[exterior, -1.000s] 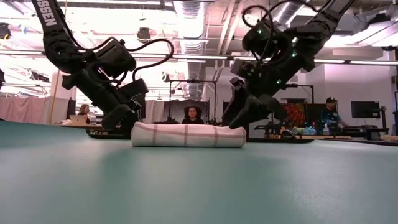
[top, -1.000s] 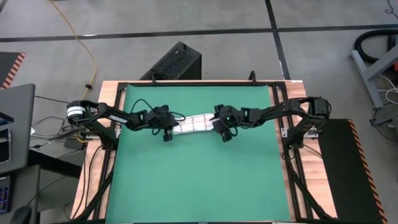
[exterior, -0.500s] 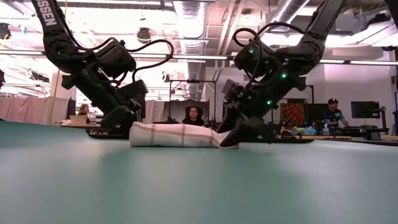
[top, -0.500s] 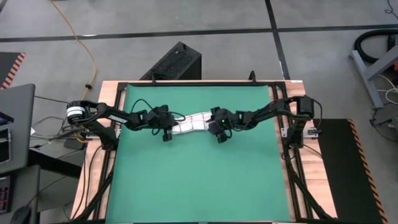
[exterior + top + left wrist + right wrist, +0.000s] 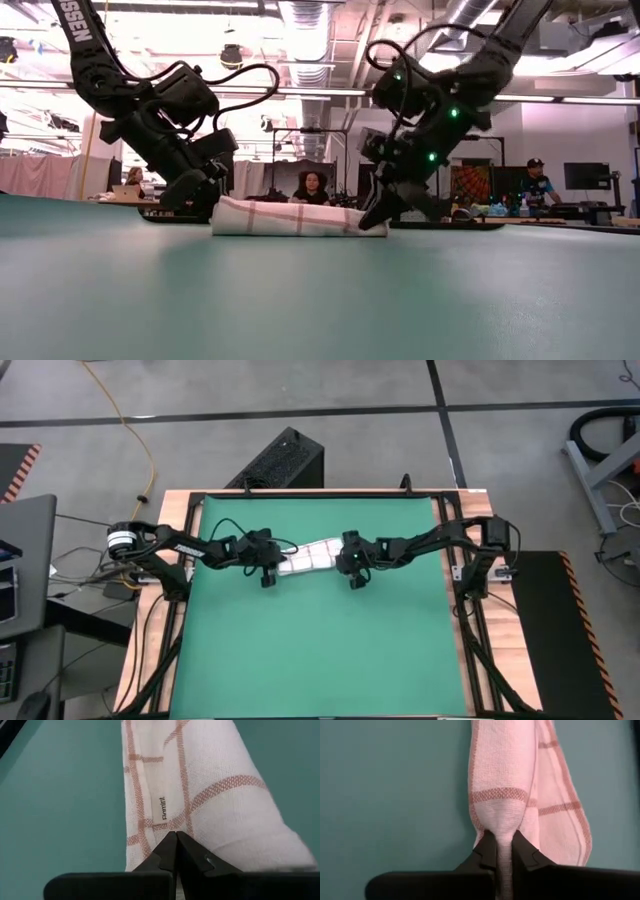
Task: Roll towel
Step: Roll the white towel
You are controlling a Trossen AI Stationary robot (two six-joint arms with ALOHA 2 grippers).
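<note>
Towel rolled into a long, narrow bundle, lying crosswise near the middle of the green mat, slightly toward the far side, with one gripper at each end. Looks, as a judgement, like the roll is largely formed and is being pinned at both ends so the layers stay tight and the bundle keeps straight. Left gripper set at the left end of the roll, fingers pressed fully together with no gap between the tips; in the left wrist view tips touching the cloth edge just below a small sewn label, yet no cloth visibly caught between them, so more a press or nudge against the end than a true grasp. Right gripper at the opposite end, nearly closed and pinching the towel: in the right wrist view a narrow pleat of the checked fabric squeezed between the two dark fingers, the rest of the roll running away from the tips and a looser flap hanging to one side. From table height, roll resting flat on the mat, right gripper low at its end, left gripper tucked at the other end, partly behind it. Loose flap at the right end probably the weak spot for unrolling.
</note>
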